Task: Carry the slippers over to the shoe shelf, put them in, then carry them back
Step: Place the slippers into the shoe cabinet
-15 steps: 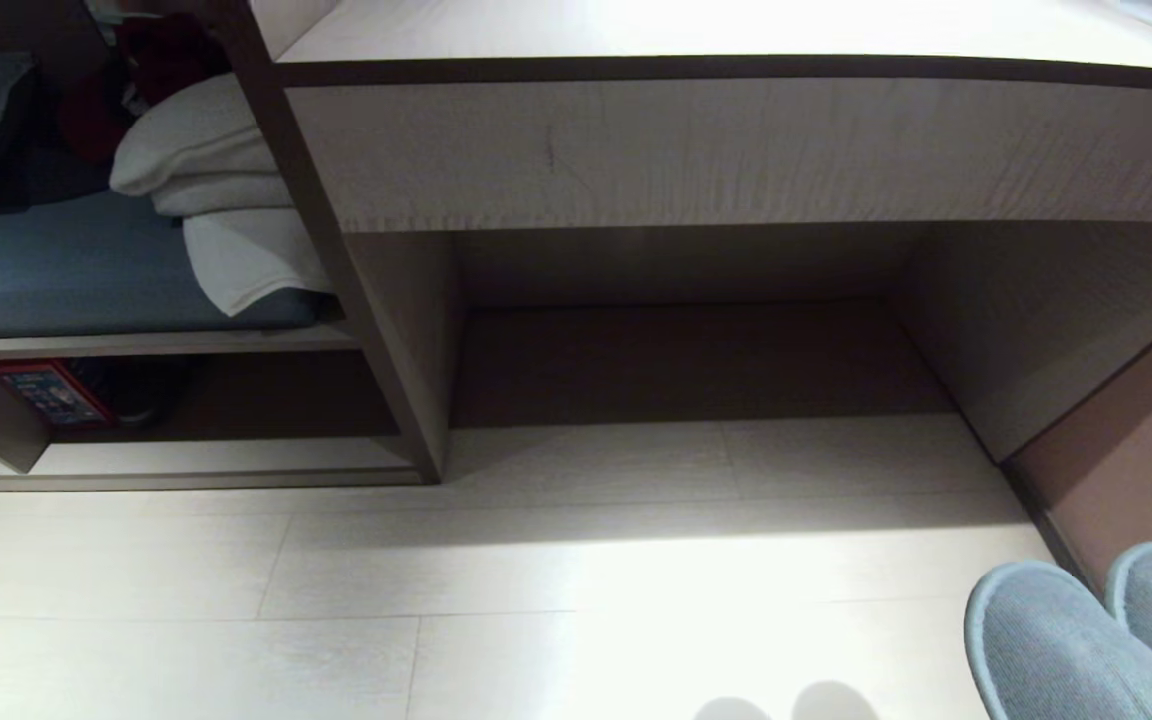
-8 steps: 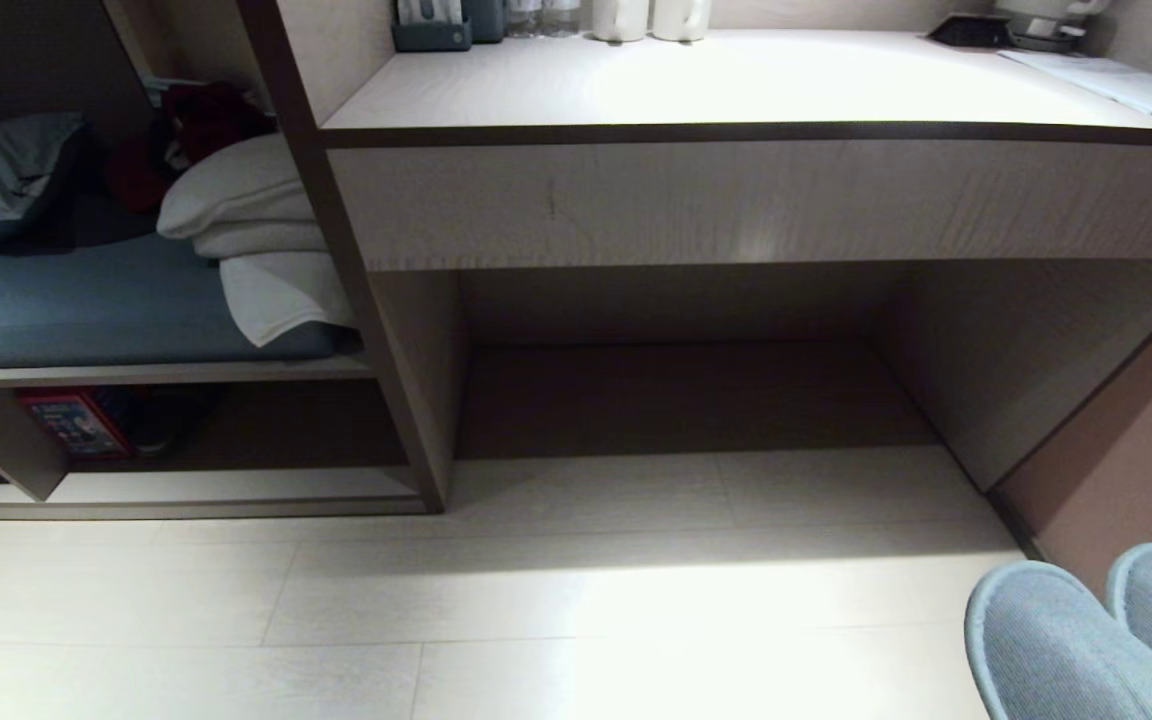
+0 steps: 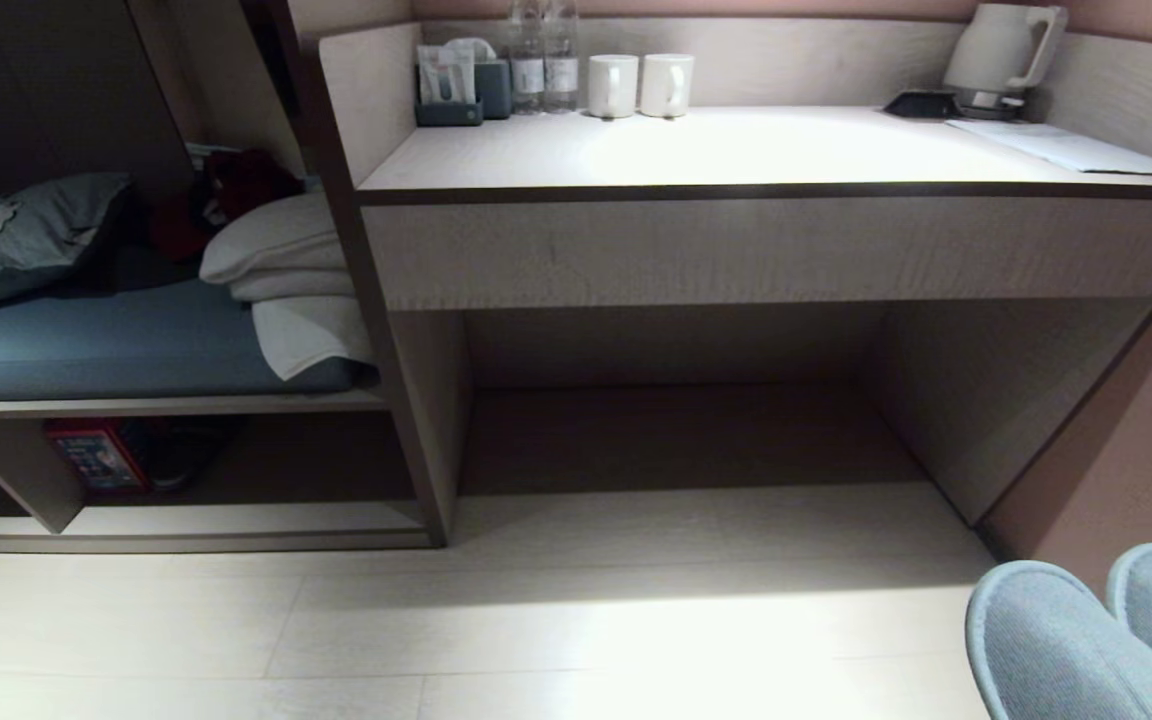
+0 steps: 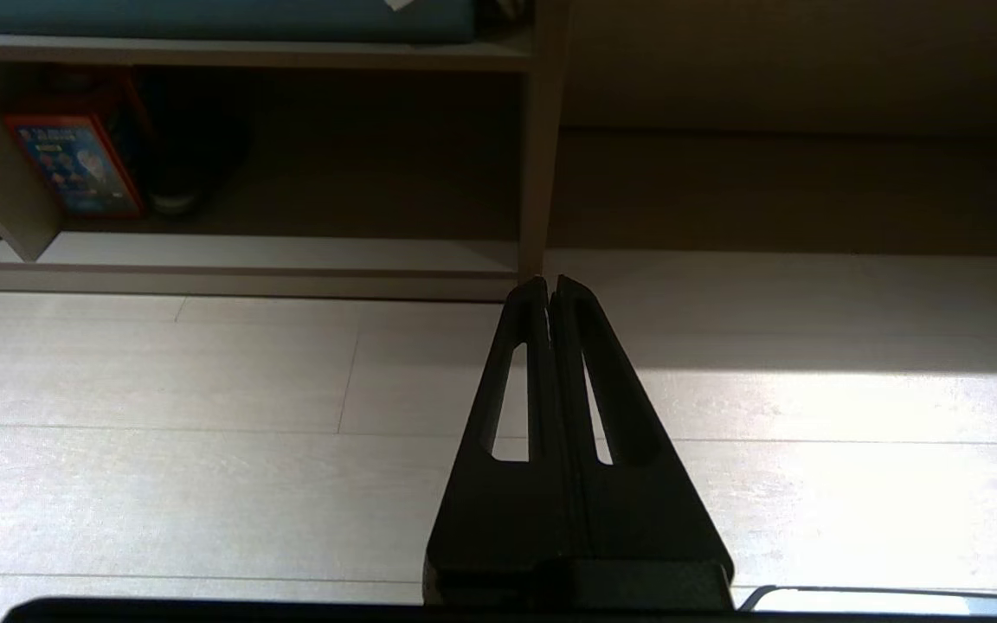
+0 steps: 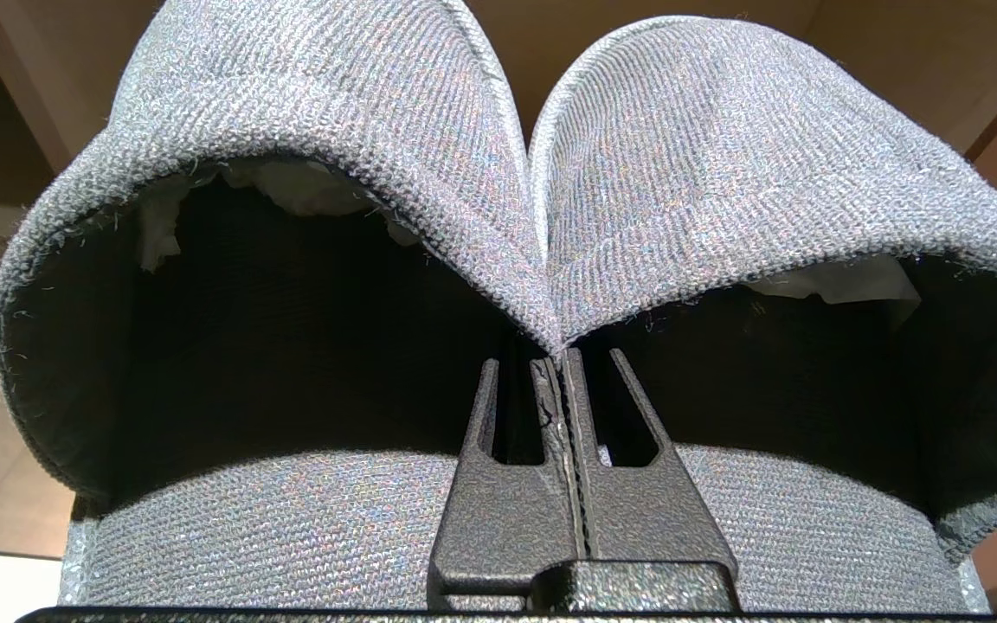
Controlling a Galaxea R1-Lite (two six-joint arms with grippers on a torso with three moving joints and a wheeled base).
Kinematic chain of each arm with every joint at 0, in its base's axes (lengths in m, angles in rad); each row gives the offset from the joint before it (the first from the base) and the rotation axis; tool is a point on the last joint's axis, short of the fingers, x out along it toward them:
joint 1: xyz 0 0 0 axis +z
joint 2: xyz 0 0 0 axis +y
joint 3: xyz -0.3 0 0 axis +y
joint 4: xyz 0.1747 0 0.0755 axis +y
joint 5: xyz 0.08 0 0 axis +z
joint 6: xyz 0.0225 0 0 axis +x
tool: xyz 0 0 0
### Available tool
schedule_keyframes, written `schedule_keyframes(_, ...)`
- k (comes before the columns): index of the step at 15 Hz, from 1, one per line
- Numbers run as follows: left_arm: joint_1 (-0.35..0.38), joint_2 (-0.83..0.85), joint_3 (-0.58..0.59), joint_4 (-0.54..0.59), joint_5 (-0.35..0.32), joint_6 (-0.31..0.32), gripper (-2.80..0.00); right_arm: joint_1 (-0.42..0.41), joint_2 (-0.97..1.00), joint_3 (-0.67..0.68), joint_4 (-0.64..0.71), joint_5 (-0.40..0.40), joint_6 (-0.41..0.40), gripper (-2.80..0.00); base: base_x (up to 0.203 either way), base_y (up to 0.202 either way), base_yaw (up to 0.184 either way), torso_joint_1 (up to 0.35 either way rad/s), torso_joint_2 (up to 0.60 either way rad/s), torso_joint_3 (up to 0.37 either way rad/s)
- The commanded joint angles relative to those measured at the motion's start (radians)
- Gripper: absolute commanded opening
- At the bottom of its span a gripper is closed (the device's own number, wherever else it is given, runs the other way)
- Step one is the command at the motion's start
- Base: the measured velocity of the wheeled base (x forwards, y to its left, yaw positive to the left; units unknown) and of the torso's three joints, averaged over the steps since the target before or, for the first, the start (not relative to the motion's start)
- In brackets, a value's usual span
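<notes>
The pale floor (image 3: 576,620) runs up to a wood-grain unit whose largest part is the counter (image 3: 736,150), with a wide dark recess (image 3: 676,430) open beneath it. Left of that recess, past an upright panel, sits the taller shelf with a blue cushion (image 3: 116,340), and stacked white pillows (image 3: 281,250) lie at the cushion's right end against the panel. Under that cushion is the shoe shelf (image 3: 236,520), low and wide, its pale base board bare along the front edge, with a red box (image 3: 96,455) standing in shadow at its left end beside the short divider. The slippers (image 3: 1096,630) are well apart from the shoe shelf: they hang side by side at the lower right corner of the head view, toes pointing toward the counter. In the right wrist view the right hand (image 5: 563,368) is pressed together on the two inner rims of the slippers where they meet, pinching the pair. The left hand (image 4: 550,290) holds nothing, its fingers pressed together, pointing over the floor toward the right front corner of the shoe shelf. Along the counter's back edge stand a white kettle (image 3: 1001,50) near the right corner, two white mugs (image 3: 641,85) near the middle, and two water bottles (image 3: 544,55) just left of them.
</notes>
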Motion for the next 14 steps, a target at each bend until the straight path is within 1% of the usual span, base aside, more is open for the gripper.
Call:
schedule_keyframes(1, 0.000, 0.001, 0.000, 0.000, 0.000, -0.001, -2.80, 0.000, 0.000, 0.000, -0.001, 0.000, -0.001, -2.80, 0.000, 0.000, 0.000, 0.005, 0.00, 0.202)
schedule_keyframes(5, 0.000, 0.001, 0.000, 0.000, 0.000, 0.001, -2.80, 0.000, 0.000, 0.000, -0.001, 0.000, -0.001, -2.80, 0.000, 0.000, 0.000, 0.003, 0.00, 0.194)
schedule_keyframes(14, 0.000, 0.001, 0.000, 0.000, 0.000, 0.001, -2.80, 0.000, 0.000, 0.000, -0.001, 0.000, -0.001, -2.80, 0.000, 0.000, 0.000, 0.000, 0.00, 0.020)
